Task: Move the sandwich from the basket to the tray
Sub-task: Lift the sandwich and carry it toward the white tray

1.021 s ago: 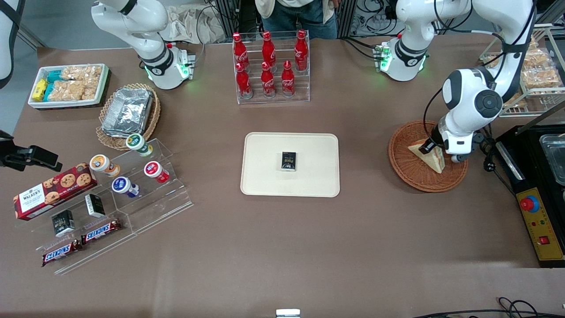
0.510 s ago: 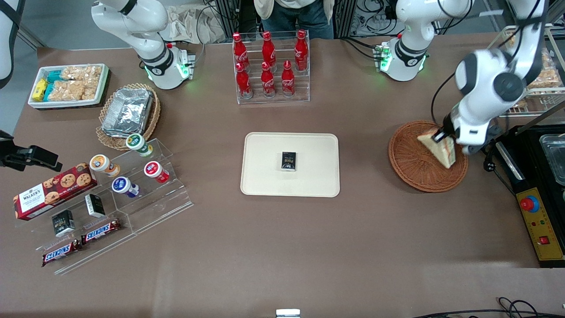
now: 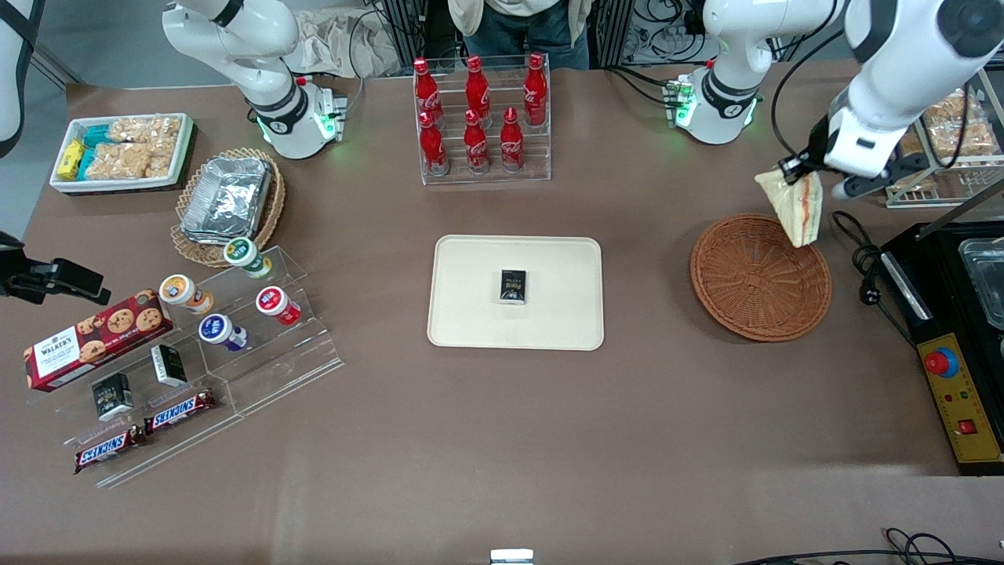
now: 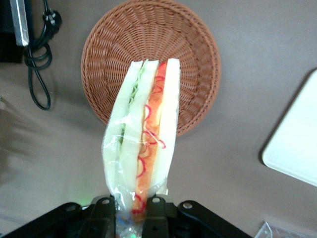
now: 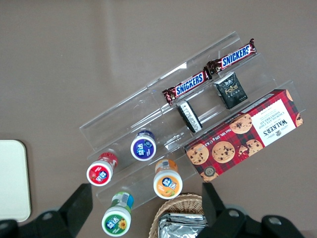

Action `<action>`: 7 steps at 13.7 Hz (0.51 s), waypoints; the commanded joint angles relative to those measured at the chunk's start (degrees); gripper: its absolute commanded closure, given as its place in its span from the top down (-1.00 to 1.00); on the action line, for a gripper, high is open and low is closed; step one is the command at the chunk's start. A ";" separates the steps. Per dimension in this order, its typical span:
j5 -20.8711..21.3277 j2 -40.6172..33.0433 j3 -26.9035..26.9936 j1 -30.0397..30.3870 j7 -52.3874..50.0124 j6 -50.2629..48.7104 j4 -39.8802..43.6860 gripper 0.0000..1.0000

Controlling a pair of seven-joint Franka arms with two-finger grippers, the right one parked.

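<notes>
My gripper (image 3: 794, 171) (image 4: 132, 208) is shut on the sandwich (image 3: 794, 205) (image 4: 144, 144), a plastic-wrapped wedge of white bread with orange-red and green filling. It hangs from the fingers in the air, over the basket's rim that lies farther from the front camera. The round reddish-brown wicker basket (image 3: 759, 276) (image 4: 193, 54) below it holds nothing. The cream rectangular tray (image 3: 515, 292) (image 4: 297, 148) lies at the table's middle, toward the parked arm from the basket, with a small dark packet (image 3: 513, 286) on it.
A rack of red cola bottles (image 3: 480, 116) stands farther from the front camera than the tray. A black machine with a red button (image 3: 953, 345) and a coiled cable (image 3: 859, 259) sit beside the basket at the working arm's end. Snack displays (image 3: 180, 345) lie toward the parked arm's end.
The gripper has risen out of the basket with the sandwich and drawn away from the front camera. The basket is left with nothing in it.
</notes>
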 commanded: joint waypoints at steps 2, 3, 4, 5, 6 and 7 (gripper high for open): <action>-1.81 4.15 -0.01 -7.64 1.90 1.37 3.95 -1.00; -2.25 5.82 -0.01 -10.98 1.46 3.48 3.95 -1.00; -3.64 7.23 -0.01 -14.41 0.67 5.25 3.95 -1.00; -4.44 8.54 -0.10 -17.75 -2.21 7.27 3.95 -1.00; -4.97 9.86 -1.15 -21.00 -7.29 9.90 4.04 -1.00; -5.41 11.18 -2.46 -23.38 -12.73 13.40 4.04 -1.00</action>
